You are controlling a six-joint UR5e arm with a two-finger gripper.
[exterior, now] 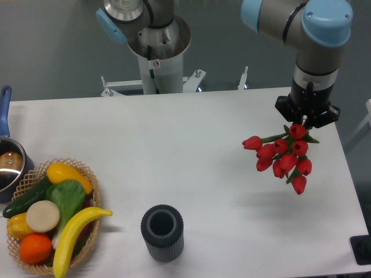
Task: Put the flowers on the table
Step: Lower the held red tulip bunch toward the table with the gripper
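Note:
The flowers [283, 155], a bunch of red tulips with green stems, hang blooms-down in the air over the right side of the white table [191, 145]. My gripper [306, 120] is directly above them and shut on the stem ends; the fingertips are hidden behind the top bloom and leaves. A soft shadow of the bunch lies on the table below and to the left of it.
A dark grey ribbed vase [162, 232] stands at the front centre. A wicker basket [87, 243] with fruit and vegetables sits at the front left. A pot with a blue handle [7, 162] is at the left edge. The table's right edge is close to the bunch.

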